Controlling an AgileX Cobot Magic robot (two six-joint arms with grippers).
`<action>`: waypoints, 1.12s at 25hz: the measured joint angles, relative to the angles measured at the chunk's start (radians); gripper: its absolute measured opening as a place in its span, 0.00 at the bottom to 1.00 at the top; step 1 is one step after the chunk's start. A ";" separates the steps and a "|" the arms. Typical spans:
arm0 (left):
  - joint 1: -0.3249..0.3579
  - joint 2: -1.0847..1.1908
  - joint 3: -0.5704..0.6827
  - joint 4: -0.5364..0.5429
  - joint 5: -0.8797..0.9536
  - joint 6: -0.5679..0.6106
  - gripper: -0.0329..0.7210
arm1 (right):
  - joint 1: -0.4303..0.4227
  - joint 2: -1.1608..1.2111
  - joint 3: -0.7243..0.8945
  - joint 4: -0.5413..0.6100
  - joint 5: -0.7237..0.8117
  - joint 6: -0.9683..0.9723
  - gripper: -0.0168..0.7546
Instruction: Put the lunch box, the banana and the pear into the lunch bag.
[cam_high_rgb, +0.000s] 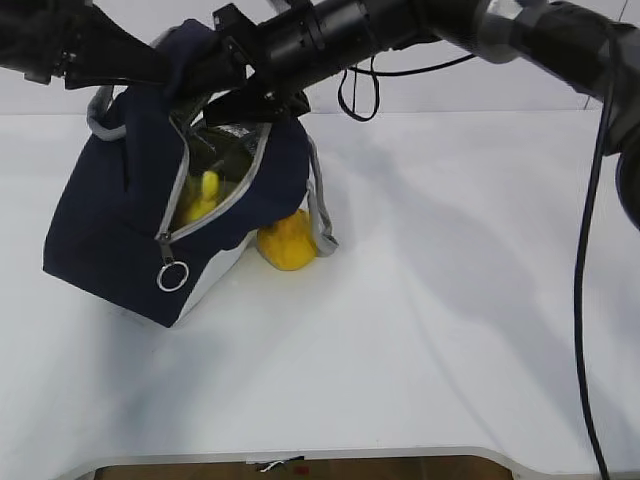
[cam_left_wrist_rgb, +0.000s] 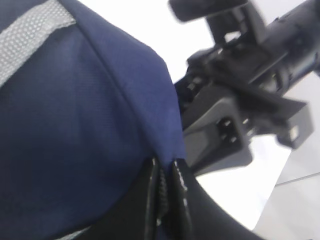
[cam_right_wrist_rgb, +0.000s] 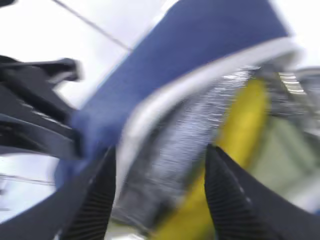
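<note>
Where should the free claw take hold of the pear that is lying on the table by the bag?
Grip the pear across its rounded body, coming down from above and from its open right front. Its left side is tucked against the lunch bag and a grey webbing strap hangs at its right rear, so a low sideways approach would likely snag.

The right gripper (cam_right_wrist_rgb: 160, 195) is showing its two black ribbed fingers (cam_right_wrist_rgb: 97, 200) standing apart at the bottom of the blurred picture, with nothing lying between them. Past those fingers, the navy-blue fabric lunch bag (cam_right_wrist_rgb: 200, 55) is gaping open along its grey rim, and the long yellow banana (cam_right_wrist_rgb: 240, 135) is lying inside against the crinkled silver lining (cam_right_wrist_rgb: 175, 145), with a pale green surface (cam_right_wrist_rgb: 280, 155) just beside it to the right. At the left edge, another black gripper (cam_right_wrist_rgb: 40, 125) is touching the bag's blue fabric.
</note>
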 joint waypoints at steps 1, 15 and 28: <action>0.009 0.000 0.000 0.000 0.006 0.000 0.08 | -0.004 0.000 -0.018 -0.004 0.000 -0.010 0.62; 0.092 0.000 0.000 0.005 0.064 -0.013 0.08 | -0.038 -0.115 -0.129 -0.635 0.031 0.165 0.62; 0.142 0.000 0.000 0.124 0.043 -0.130 0.08 | -0.020 -0.282 0.222 -0.924 0.033 0.225 0.61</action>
